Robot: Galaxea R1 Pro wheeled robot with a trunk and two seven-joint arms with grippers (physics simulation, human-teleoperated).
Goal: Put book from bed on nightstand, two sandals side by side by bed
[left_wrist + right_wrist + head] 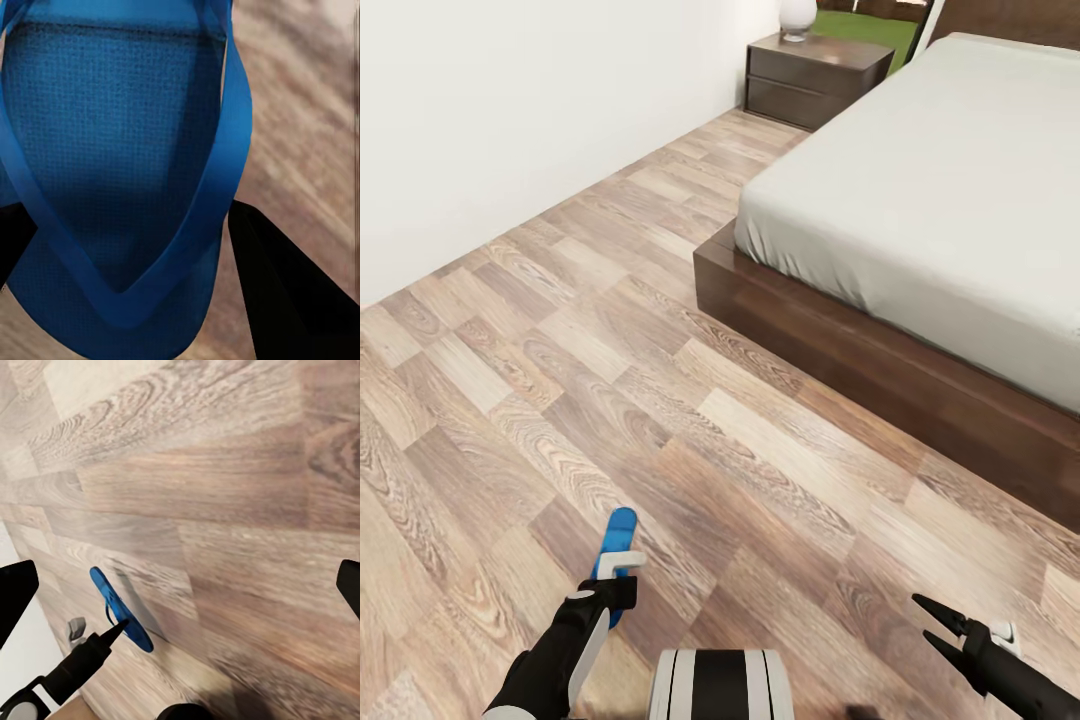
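- Left pincer (616, 580) clamped on one blue sandal (616, 550), carried above the wood floor (560, 330); in the head view the sandal is held roughly flat, pointing away from the robot.
- Left wrist view: sole and V of the straps (217, 180) sit close up, a dark finger (285, 300) on either side of the sole's end. The grip looks to be on the sole, not on the straps.
- Right wrist view shows the same sandal (120, 611) from the side, off the floor and casting a shadow on the boards.
- Right pincer (942, 630): fingers apart, nothing between them, low by the robot's right side.
- Bed (920, 230) ahead and to the right, mattress top bare in the part seen. Nightstand (815, 75) at the far corner against the wall, a white lamp base (797, 18) on it.
- Handling, as a guess: light, flexible foam, likely to bend or swing if held by a strap. Best taken across the sole's edge, as now.
- Probably a bare stretch of floor beside the bed frame is the place to lay it flat, leaving room alongside for its pair.
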